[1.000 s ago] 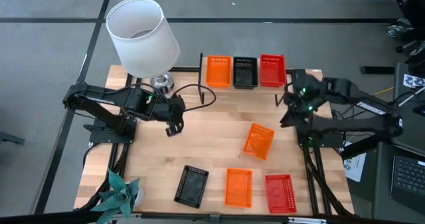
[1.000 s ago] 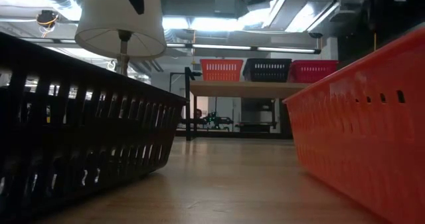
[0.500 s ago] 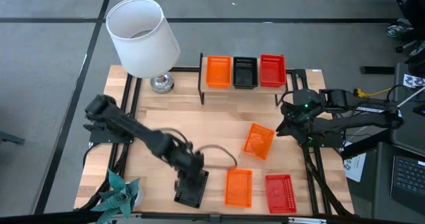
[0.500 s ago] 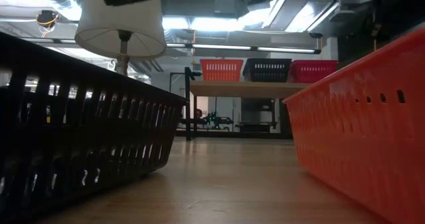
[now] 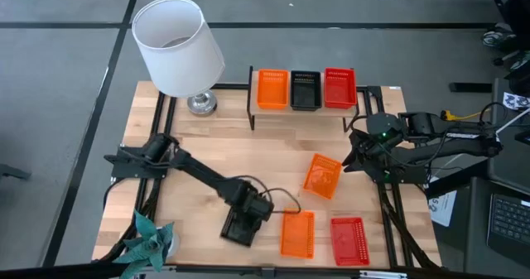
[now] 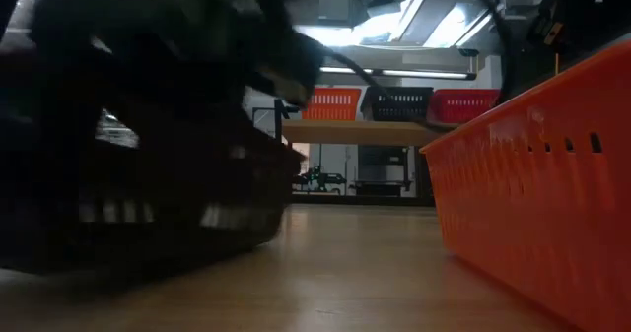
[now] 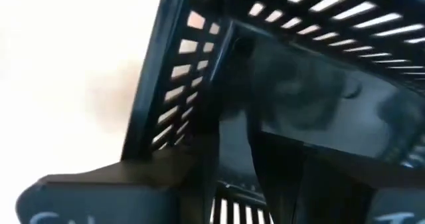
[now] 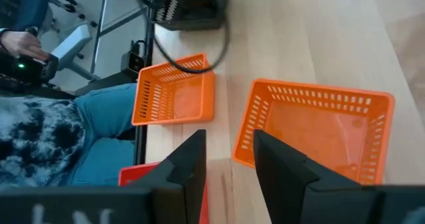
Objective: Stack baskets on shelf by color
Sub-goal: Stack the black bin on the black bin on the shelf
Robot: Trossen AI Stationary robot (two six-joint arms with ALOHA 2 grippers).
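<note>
My left pincer [image 5: 248,215] is down on the black basket [image 5: 242,226] at the front of the counter [image 5: 273,159], left of the middle. My wrist camera sits so close to that basket's slotted wall [image 7: 179,98] that I cannot tell whether my fingers are spread or closed on it; it looks as if one finger reaches inside the rim, but the view is too cramped to be sure. In the low view the basket is a dark blur, seemingly tilted off the wood.

My right pincer [image 5: 358,153] hangs over the right side of the counter, its fingers [image 8: 189,164] a narrow gap apart and holding nothing. Just beyond them lies a skewed orange basket [image 5: 322,176]. A second orange basket [image 5: 297,233] sits at the front edge just beside the black one, and a red basket [image 5: 349,239] lies to its right.

At the back, the shelf [image 5: 303,108] carries three single baskets in a row: orange [image 5: 272,88], black [image 5: 305,89] and red [image 5: 339,87]. A lamp [image 5: 178,47] stands at the back left corner and a small plant [image 5: 149,238] at the front left. A person in jeans [image 8: 99,127] sits past the front edge.
</note>
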